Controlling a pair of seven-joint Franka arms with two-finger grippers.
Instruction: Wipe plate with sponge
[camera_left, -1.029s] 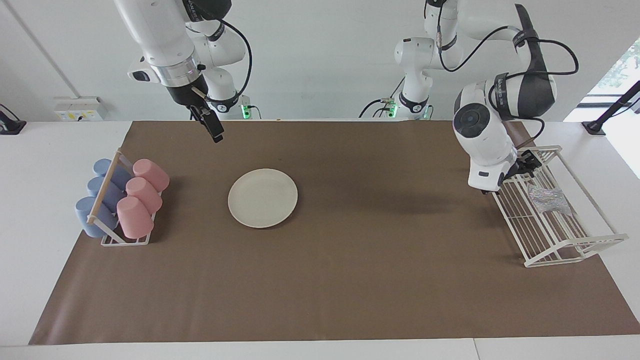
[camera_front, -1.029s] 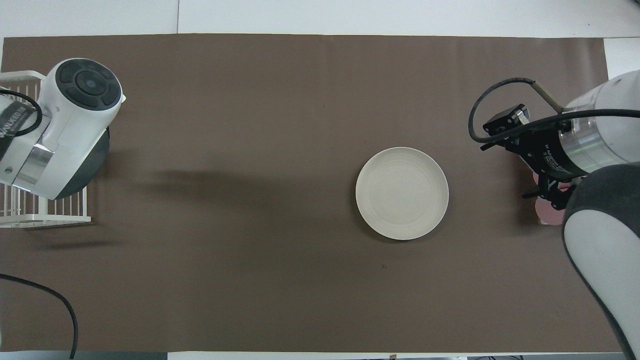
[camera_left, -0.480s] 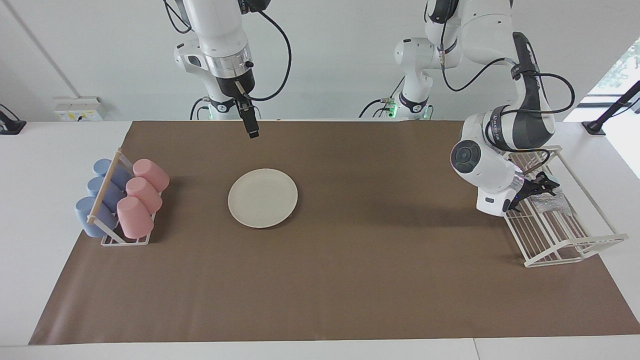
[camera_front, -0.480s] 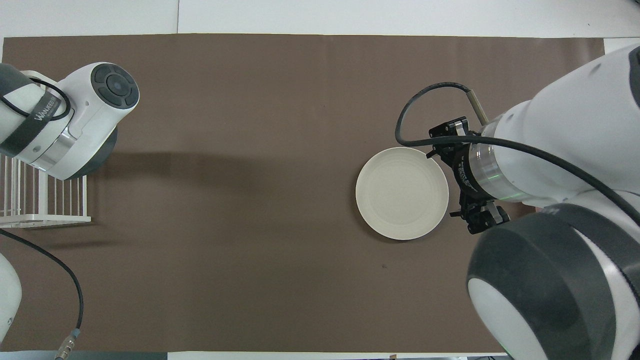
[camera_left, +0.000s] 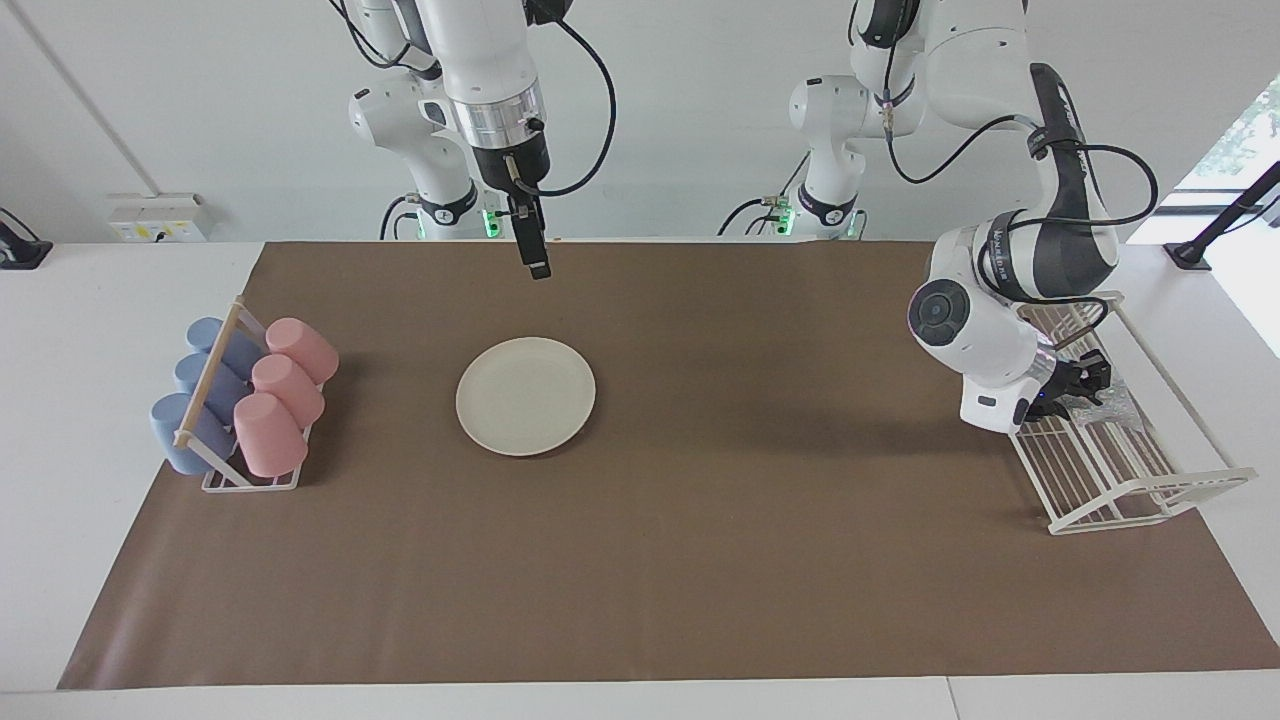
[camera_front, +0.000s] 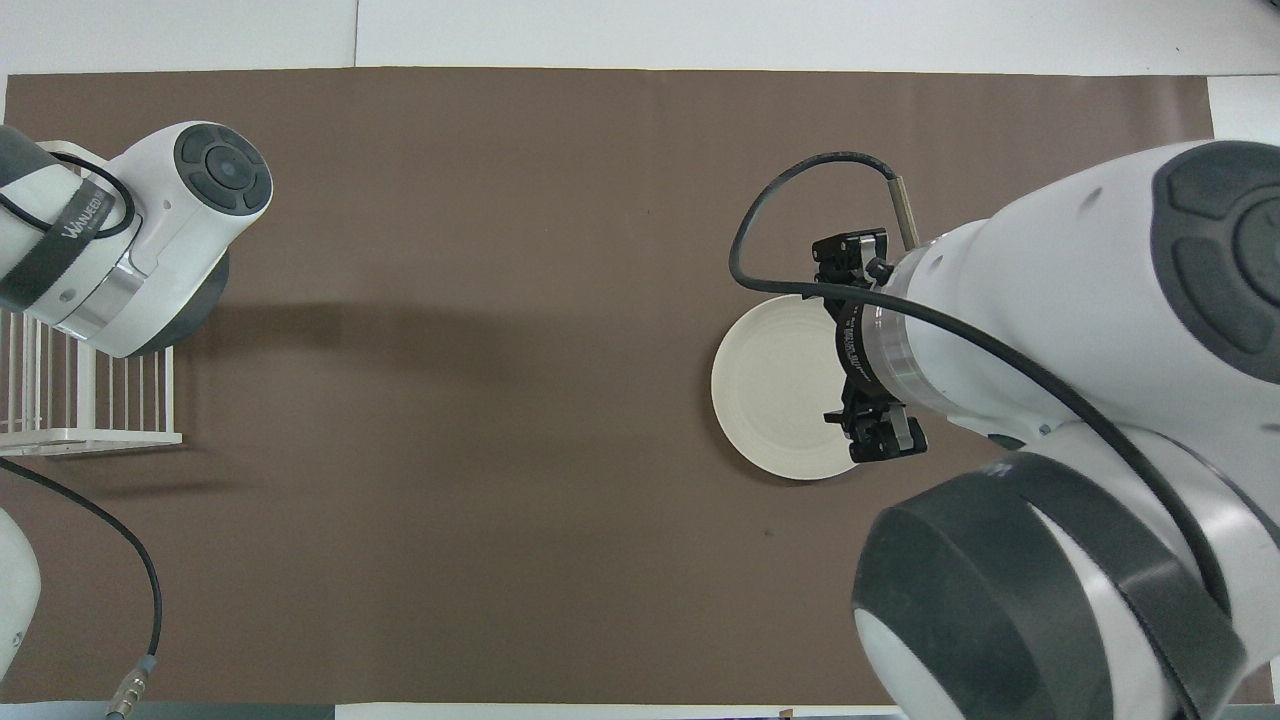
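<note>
Two grippers were in view, and only one was at the tool. Your left gripper (camera_left: 1088, 385) was down inside the white wire rack (camera_left: 1130, 500) at the left arm's end of the table. It sat right against the sponge (camera_left: 1112, 408), the small silvery, glittery pad lying on the rack's bars. You could see it touching the pad's edge that faces the robots. It stood partly open and was closing, but you could not tell whether it had a grip on the sponge. From overhead the arm's wrist hid both the gripper and the pad.

Your right gripper (camera_left: 538, 265) hung in the air, pointing down over the brown mat (camera_left: 700, 560). It was seen edge-on and stood wide open, holding nothing and touching nothing. From overhead its wrist covered the part of the plate toward the right arm's end.

You had the plate (camera_left: 525, 396) lying flat and bare on the mat, toward the right arm's end and well apart from the sponge. Near it, closer to that end of the table, pink and blue cups (camera_left: 285, 385) stood upside down in a small rack.
</note>
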